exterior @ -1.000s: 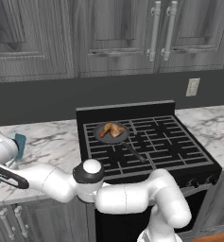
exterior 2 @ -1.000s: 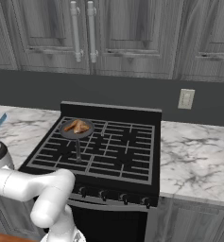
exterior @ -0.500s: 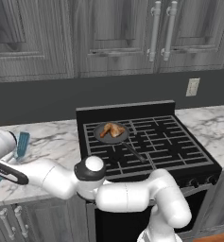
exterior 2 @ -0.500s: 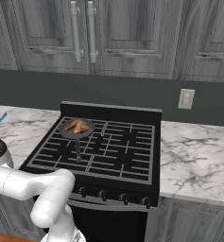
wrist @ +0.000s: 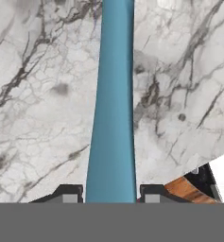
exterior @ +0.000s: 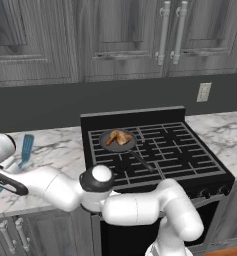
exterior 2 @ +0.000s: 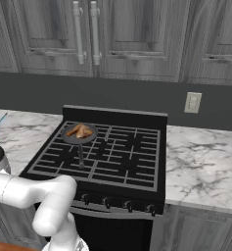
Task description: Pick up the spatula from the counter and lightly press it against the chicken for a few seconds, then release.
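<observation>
The end effector point(wrist: 111, 194) is closed on the blue spatula point(wrist: 112, 94): in the hand view its two dark tips sit tight against either side of the handle at the bottom centre, and the handle runs straight up to the top edge over the white marble desk point(wrist: 42, 118). The spatula is lifted off the desk. In the left base view the spatula's slotted blade shows at the middle left of the frame, over the desk, well left of the black stove point(exterior: 190, 160). On the stove's rear left burner stands a dark pan point(exterior: 106, 142) holding the browned chicken point(exterior: 121, 136), the pan's handle pointing to the lower right.
</observation>
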Available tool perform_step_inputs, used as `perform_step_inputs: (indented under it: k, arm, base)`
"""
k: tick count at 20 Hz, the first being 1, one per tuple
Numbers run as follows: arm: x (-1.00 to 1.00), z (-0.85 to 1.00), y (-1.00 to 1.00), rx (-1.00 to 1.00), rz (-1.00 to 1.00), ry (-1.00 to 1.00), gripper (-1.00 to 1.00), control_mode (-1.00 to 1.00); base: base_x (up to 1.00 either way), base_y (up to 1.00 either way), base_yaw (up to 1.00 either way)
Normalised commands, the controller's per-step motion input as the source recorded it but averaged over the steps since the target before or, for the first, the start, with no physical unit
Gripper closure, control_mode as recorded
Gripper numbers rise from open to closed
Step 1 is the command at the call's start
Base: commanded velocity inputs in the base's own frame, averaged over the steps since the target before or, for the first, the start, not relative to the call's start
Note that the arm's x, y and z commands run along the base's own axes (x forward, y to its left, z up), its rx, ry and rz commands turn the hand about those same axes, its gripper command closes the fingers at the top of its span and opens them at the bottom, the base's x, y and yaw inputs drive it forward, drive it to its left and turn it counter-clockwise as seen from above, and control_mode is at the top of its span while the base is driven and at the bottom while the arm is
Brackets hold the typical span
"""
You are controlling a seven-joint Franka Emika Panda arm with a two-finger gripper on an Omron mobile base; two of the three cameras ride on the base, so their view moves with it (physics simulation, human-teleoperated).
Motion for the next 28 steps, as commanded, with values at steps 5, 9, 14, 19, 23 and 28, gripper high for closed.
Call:
perform_step_inputs:
  k: [5,9,14,19,23,28]
  arm:
    - [-0.43,0.01,-0.48,0.0,0.0,-0.12,1.0,-1.0]
    - [-0.39,0.0,-0.59,0.04,0.0,-0.09,1.0,-1.0]
    - [-0.41,0.02,-0.62,0.04,0.0,-0.1,1.0,-1.0]
    - [-0.41,0.03,-0.62,0.05,0.0,-0.09,1.0,-1.0]
    - [-0.38,0.06,-0.57,0.05,0.0,-0.11,1.0,-1.0]
    - [-0.33,0.21,-0.5,0.07,0.01,-0.1,1.0,-1.0]
  base:
    - [0.0,0.0,0.0]
    - [0.0,0.0,0.0]
    - [0.0,0.0,0.0]
    - [0.0,0.0,0.0]
    - [0.0,0.0,0.0]
    - [0.0,0.0,0.0]
